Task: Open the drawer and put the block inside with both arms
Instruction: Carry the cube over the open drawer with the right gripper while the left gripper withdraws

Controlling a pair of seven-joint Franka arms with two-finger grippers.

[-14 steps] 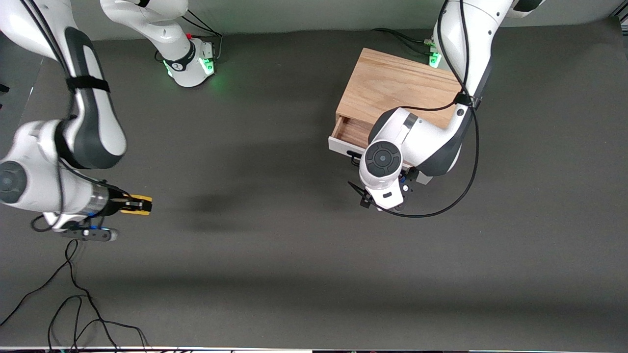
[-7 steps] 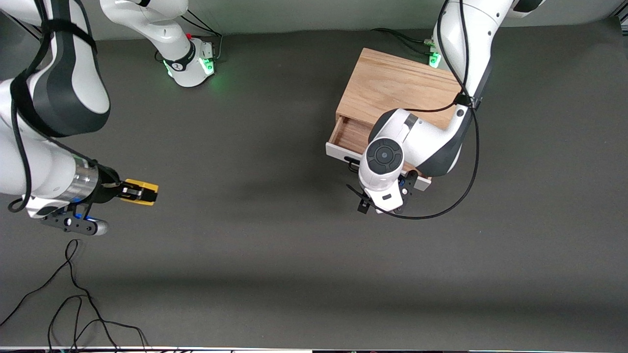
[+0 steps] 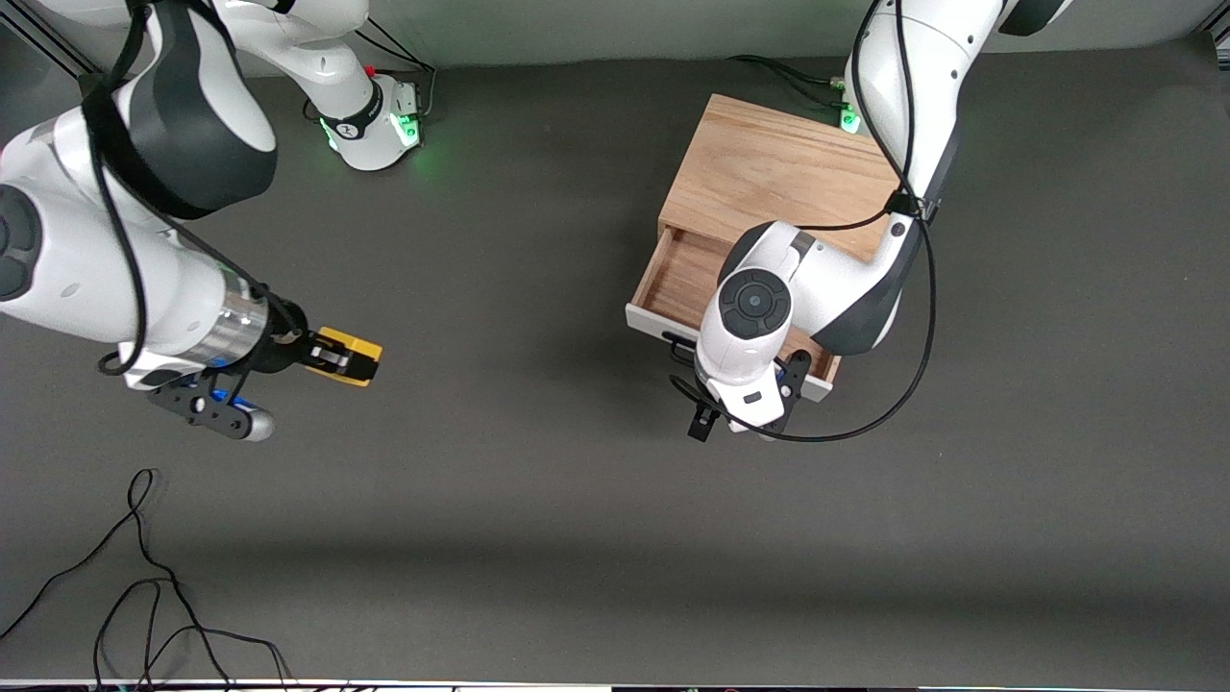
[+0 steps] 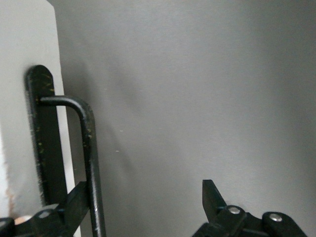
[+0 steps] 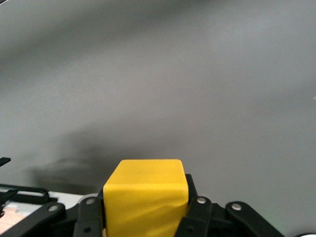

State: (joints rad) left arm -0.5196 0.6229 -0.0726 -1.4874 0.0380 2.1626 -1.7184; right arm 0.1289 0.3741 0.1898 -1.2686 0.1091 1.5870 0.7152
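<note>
Grey matting covers the table point(image 3: 538, 538) you are working over, and the biggest thing on it is the light oak cabinet point(image 3: 778, 178) standing toward the left arm's end, close to that arm's base. Its drawer point(image 3: 673, 284) now stands drawn out toward the front camera farther than it did a second ago, so a good part of the wooden floor lies bare.

Your left gripper point(image 4: 143, 207) sits at the black bar handle point(image 4: 89, 163) on the white front panel; its fingers stand apart, one hooked inside the bar and touching it, the other well clear, so it drags the handle and does not pinch it.

Your right gripper point(image 3: 327, 356) is clamped on the yellow block point(image 5: 145, 195), which fills the gap between the fingers. It hangs over bare matting toward the right arm's end, well apart from the cabinet, though it has travelled toward the drawer over the last second.

Both halves of the job are running at once: by my reading the opening looks nearly wide enough, and the carry across to it is what remains.
</note>
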